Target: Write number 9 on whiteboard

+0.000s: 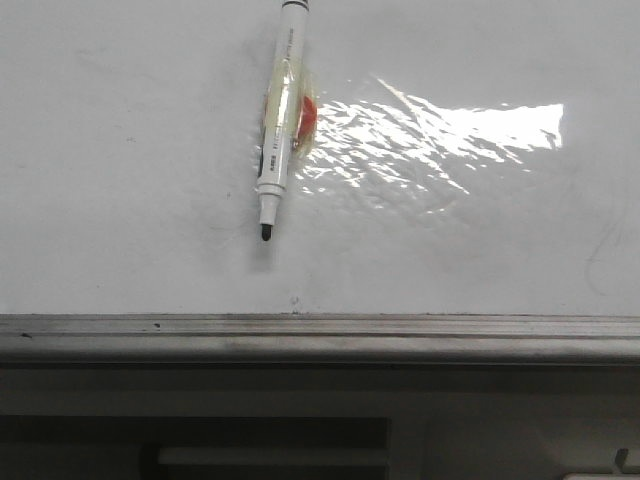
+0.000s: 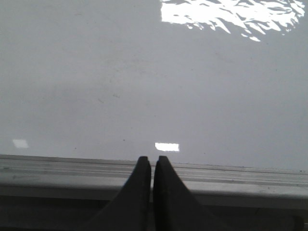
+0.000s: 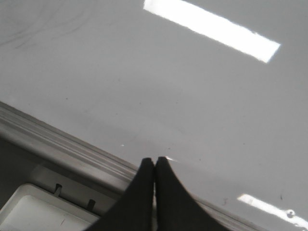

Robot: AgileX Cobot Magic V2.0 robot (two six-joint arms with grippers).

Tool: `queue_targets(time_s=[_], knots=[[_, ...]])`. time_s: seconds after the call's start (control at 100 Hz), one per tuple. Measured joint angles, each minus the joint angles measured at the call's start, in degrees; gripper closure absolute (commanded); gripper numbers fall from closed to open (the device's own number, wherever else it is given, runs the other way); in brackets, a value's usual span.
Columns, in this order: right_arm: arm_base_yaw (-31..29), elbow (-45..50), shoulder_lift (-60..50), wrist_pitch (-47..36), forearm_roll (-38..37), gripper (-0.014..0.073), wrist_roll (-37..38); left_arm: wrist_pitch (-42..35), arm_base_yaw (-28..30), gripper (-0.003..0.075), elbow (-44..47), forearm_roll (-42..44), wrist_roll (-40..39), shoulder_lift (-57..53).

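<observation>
The whiteboard (image 1: 120,150) fills the front view, glossy, with wrinkled film that glares at the middle right. A faint thin curved stroke shows near its right edge. Neither gripper appears in the front view. My left gripper (image 2: 152,160) is shut with nothing in it, its tips over the board's grey rim (image 2: 57,173). The right gripper (image 3: 154,160) is also shut and empty, at the board's rim (image 3: 57,142), which runs at a slant there. Faint dark strokes (image 3: 29,38) mark the board's far part in the right wrist view.
A white marker pen (image 1: 278,130) with a black tip lies on the board at the upper middle, tip toward the near rim (image 1: 320,335). Clear tape and something red (image 1: 304,115) sit at its barrel. A white tray (image 3: 33,211) lies below the rim.
</observation>
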Motion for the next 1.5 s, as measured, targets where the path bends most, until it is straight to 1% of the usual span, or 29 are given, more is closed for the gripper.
queue_targets(time_s=[0.99,1.04,1.17,1.32,1.43,1.5], knots=[[0.0,0.0,0.0,0.0,-0.4,0.0655,0.0,0.0,0.0,0.0741,0.0,0.0,0.0,0.0],[0.0,0.0,0.0,0.0,-2.6,0.0655,0.0,0.0,0.0,0.0741,0.0,0.0,0.0,0.0],[0.0,0.0,0.0,0.0,-12.0,0.0655,0.0,-0.3,0.0,0.0741,0.0,0.4,0.0,0.0],[0.0,0.0,0.0,-0.3,-15.5,0.0655,-0.1,-1.1,0.0,0.0741,0.0,1.1,0.0,0.0],[0.0,0.0,0.0,-0.5,-21.3,0.0655,-0.1,-1.1,0.0,0.0741,0.0,1.1,0.0,0.0],[0.0,0.0,0.0,-0.5,-23.3,0.0655,-0.1,-1.1,0.0,0.0741,0.0,1.1,0.0,0.0]])
